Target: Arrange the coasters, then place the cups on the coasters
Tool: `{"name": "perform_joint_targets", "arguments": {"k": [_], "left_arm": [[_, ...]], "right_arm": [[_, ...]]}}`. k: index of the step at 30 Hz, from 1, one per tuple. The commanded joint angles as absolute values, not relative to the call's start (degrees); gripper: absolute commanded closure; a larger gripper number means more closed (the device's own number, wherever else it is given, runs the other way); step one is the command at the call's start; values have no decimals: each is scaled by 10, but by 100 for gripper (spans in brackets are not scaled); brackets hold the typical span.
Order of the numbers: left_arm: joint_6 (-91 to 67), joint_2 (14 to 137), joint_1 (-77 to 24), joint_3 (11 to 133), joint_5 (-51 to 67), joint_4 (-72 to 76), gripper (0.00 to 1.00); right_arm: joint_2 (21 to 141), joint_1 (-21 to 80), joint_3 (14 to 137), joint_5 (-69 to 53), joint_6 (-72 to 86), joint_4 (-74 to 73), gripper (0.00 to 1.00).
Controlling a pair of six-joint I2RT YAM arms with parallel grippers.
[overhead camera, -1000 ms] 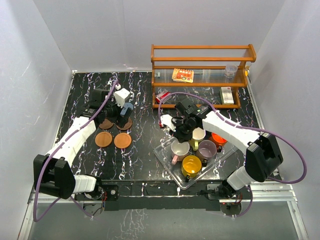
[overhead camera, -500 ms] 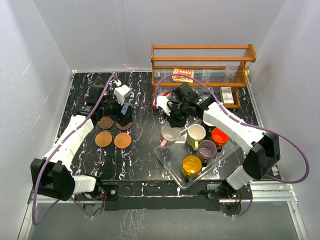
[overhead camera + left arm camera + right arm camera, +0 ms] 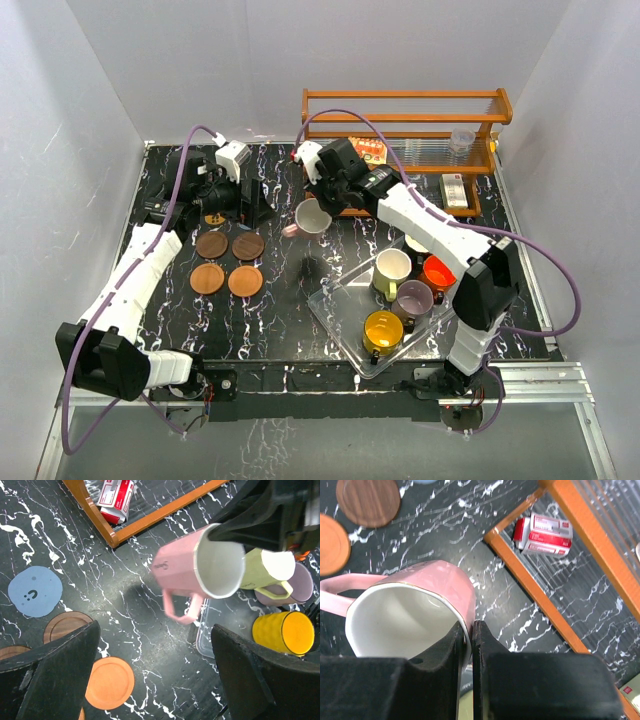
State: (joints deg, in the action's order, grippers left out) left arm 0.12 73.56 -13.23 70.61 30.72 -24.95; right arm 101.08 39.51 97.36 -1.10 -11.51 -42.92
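My right gripper (image 3: 471, 645) (image 3: 318, 203) is shut on the rim of the pale pink cup (image 3: 420, 610) (image 3: 312, 217) (image 3: 200, 565). It holds the cup tilted above the table, handle to the left. My left gripper (image 3: 155, 680) (image 3: 222, 205) hangs open and empty above the coasters. Two dark brown coasters (image 3: 211, 244) (image 3: 248, 245) and two orange-brown ones (image 3: 207, 278) (image 3: 244, 281) lie in a square. A blue-grey coaster (image 3: 35, 591) lies beyond them. The olive-cream cup (image 3: 392, 270), mauve cup (image 3: 414, 297), yellow cup (image 3: 383, 330) and orange-red cup (image 3: 438, 272) stand in the clear tray (image 3: 335, 310).
A wooden rack (image 3: 400, 100) runs along the back right, with a red-and-white box (image 3: 368, 150) (image 3: 545, 535) at its foot and a white box (image 3: 455, 190) to its right. White walls close in the table on three sides.
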Motion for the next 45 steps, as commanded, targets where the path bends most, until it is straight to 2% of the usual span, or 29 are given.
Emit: {"name": "perform_joint_targets", "arguments": {"k": [1, 8, 19, 30, 40, 45], "left_arm": [[-68, 748, -132, 726, 320, -222, 12], [-98, 779, -142, 726, 321, -183, 26], [-74, 803, -156, 699, 291, -158, 51], [-32, 814, -177, 691, 224, -160, 66], [-4, 809, -182, 684, 191, -158, 100], [9, 787, -182, 683, 186, -162, 100]], "right_arm": [[1030, 421, 1047, 44, -57, -330, 100], [1063, 444, 1093, 82, -35, -336, 100], [1084, 456, 1120, 64, -7, -354, 100], [1090, 464, 1137, 36, 10, -363, 100], [1086, 465, 1141, -74, 18, -365, 100], [1088, 465, 1139, -97, 14, -367, 100]]}}
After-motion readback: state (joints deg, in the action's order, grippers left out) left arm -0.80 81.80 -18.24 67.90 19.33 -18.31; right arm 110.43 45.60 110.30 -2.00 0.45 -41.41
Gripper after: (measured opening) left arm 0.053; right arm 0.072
